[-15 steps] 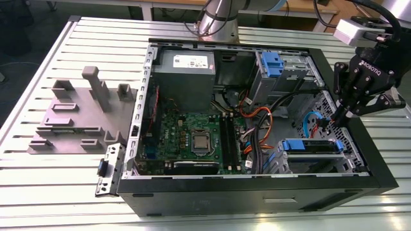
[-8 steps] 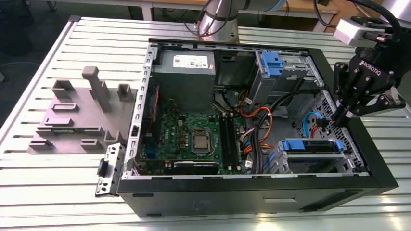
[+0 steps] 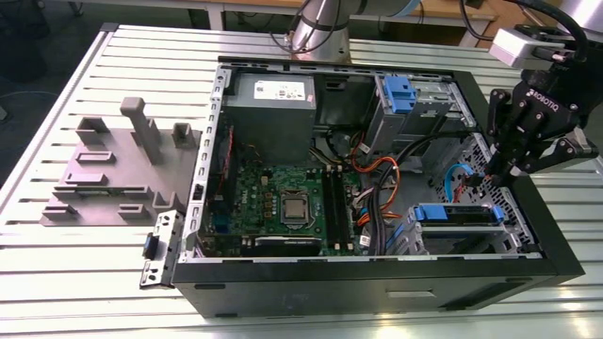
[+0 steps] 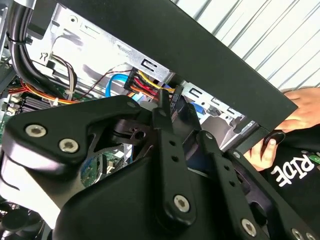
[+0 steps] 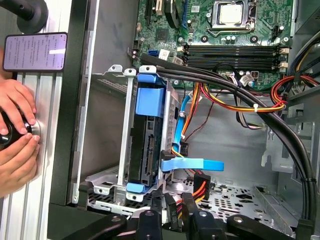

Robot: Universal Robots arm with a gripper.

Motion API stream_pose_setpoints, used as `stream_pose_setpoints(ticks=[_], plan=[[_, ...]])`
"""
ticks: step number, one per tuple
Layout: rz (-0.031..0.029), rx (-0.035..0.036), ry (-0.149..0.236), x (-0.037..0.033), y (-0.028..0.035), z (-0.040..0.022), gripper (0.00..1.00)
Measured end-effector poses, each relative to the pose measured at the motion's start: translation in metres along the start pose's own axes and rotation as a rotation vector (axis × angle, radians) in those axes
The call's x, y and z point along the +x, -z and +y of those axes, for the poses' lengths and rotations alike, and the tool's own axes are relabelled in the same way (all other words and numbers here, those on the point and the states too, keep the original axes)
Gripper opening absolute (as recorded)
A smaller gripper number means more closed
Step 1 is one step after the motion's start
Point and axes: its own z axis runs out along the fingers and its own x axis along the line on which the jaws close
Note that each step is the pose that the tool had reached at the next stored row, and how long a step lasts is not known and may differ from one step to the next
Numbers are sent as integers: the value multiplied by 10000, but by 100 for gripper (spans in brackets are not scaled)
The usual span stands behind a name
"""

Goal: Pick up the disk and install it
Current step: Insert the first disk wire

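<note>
Over the computer case [image 3: 377,282] on the slatted counter [image 3: 94,282], at the exterior view's right, my end effector [image 3: 492,176] hangs just inside the case's right wall, above the near-right corner. The disk [image 3: 459,215] is not in my grasp. It sits on edge inside the grey drive cage [image 3: 414,236] in that corner, its blue carrier rails wrapped round it. The first wrist view looks down on the disk [image 5: 147,145] between the cage walls [image 5: 107,175].

I judge the work to be at the cabling stage. The power connector needs to go fully home, square in the disk's socket. Any push should run straight into the socket and stay gentle, since a skewed shove could jam the connector. The red and yellow power wires [image 5: 200,187] and the flat blue cable [image 5: 192,164] lie close beside the cage, between me and the disk. I should keep from snagging or pinching them.

In the first wrist view my end effector [image 5: 171,220] is just short of the cage's end, near those wires. In the second wrist view [image 4: 170,107] it points at the same bundle. It is part open; whether it touches anything I cannot tell.

A person's hands [image 5: 15,130] rest on the counter outside the case wall, beside a phone [image 5: 35,51].
</note>
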Motion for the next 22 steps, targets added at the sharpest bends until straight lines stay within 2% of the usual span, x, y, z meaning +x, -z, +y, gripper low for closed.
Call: stream_pose_setpoints(ticks=[2, 3, 4, 5, 7, 12, 15, 19, 21, 22], plan=[[1, 0, 0, -1, -3, 0, 29], [1, 0, 1, -1, -4, 0, 22], [2, 0, 2, 1, -4, 0, 22], [0, 1, 2, 2, -5, 2, 17], [0, 6, 1, 4, -6, 16, 17], [3, 51, -8, -2, -10, 119, 17], [4, 61, -11, 5, -13, 156, 17], [0, 67, -10, 69, -30, 172, 17], [-37, 76, -12, 109, -41, 180, 17], [-86, 85, -12, 125, -46, 185, 17]])
